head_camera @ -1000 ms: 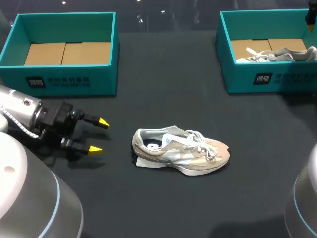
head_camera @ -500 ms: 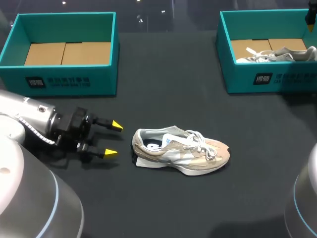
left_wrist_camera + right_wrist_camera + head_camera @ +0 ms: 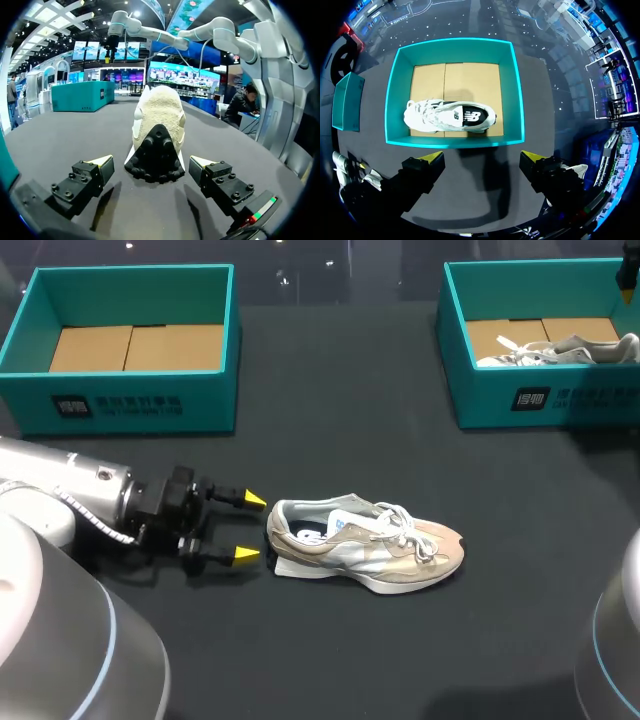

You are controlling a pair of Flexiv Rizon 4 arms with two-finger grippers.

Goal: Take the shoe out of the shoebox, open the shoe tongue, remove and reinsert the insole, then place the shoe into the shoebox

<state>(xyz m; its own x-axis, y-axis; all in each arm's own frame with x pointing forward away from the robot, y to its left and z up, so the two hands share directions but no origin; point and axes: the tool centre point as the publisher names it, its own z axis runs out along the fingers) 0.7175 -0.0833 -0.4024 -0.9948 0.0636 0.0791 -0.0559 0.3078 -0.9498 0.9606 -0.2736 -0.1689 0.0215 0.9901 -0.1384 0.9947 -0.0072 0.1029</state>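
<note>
Your left gripper (image 3: pixel 251 527), jaws wide and empty, sat right at the heel of the shoe (image 3: pixel 365 545), which lay on the table (image 3: pixel 330 660) with its long axis running straight away from them; your right gripper (image 3: pixel 482 158), also wide, hung far off over a shoebox (image 3: pixel 517 90).

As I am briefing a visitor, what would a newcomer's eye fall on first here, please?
A beige shoe stands mid-table, with my open left hand by its heel. The teal left shoebox and right shoebox sit at the far corners; the right one holds a white shoe.
</note>
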